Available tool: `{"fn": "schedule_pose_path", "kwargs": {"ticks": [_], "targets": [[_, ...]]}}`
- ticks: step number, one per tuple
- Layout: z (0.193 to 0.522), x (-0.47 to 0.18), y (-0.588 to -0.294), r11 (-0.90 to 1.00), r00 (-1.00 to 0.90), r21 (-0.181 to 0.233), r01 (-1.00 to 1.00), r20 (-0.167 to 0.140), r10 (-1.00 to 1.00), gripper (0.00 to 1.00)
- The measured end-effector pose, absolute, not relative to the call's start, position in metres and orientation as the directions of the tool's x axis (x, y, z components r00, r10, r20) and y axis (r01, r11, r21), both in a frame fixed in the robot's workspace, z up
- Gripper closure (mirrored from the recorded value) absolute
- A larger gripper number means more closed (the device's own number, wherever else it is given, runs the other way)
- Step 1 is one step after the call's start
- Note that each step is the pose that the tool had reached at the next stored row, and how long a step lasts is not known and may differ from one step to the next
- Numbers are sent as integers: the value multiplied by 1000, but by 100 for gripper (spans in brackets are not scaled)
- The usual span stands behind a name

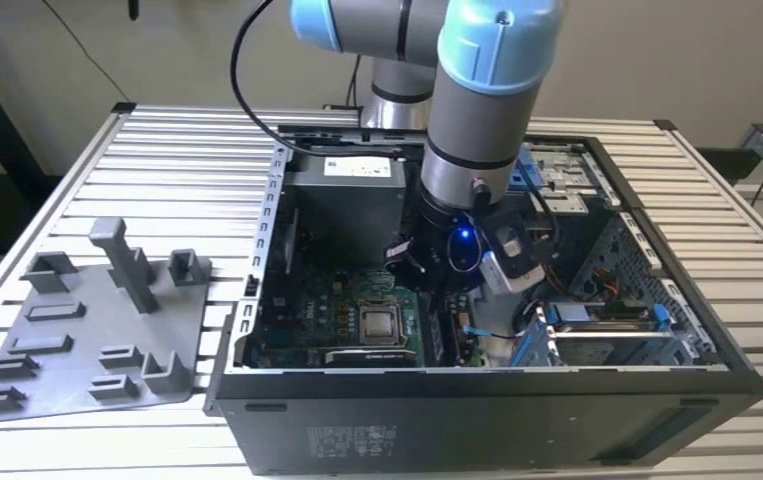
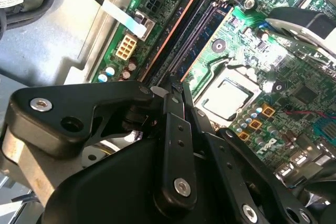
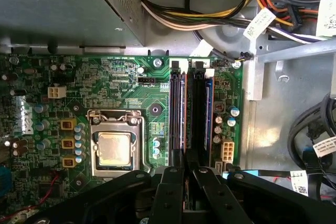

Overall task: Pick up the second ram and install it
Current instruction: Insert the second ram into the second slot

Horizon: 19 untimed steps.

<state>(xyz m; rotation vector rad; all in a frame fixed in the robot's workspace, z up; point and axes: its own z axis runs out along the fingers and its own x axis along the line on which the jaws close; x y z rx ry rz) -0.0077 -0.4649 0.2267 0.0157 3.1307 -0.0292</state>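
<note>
The end effector (image 3: 185, 169) is positioned inside the open computer case (image 1: 488, 400), low over the motherboard (image 3: 121, 85) and directly above the memory slots (image 3: 190, 108). In both wrist views its black fingers (image 2: 176, 108) are drawn close together at the near end of the slots. Whether the second ram is pinched between them or already seated in a slot cannot be told; the slots appear as long dark channels, one edged in orange (image 2: 176, 27).

Judgement: for a clean seat, the board's edge should be kept parallel with the slot channel and pressed straight down, without tilt, so both end latches (image 3: 178, 65) can engage.

Materials noted: green glossy circuit board, square silver processor socket (image 3: 114, 148), perforated grey power-supply box (image 3: 68, 9), bundled yellow and orange cables (image 3: 210, 22). A grey plastic tray (image 1: 88, 335) with upright posts lies on the slatted metal bench (image 1: 181, 135), beside the case.
</note>
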Motion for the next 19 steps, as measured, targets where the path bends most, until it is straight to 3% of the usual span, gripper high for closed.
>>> {"fn": "schedule_pose_path", "kwargs": {"ticks": [19], "targets": [[226,-7,-466,1000,-1000,-15,14,-11,14,86]]}}
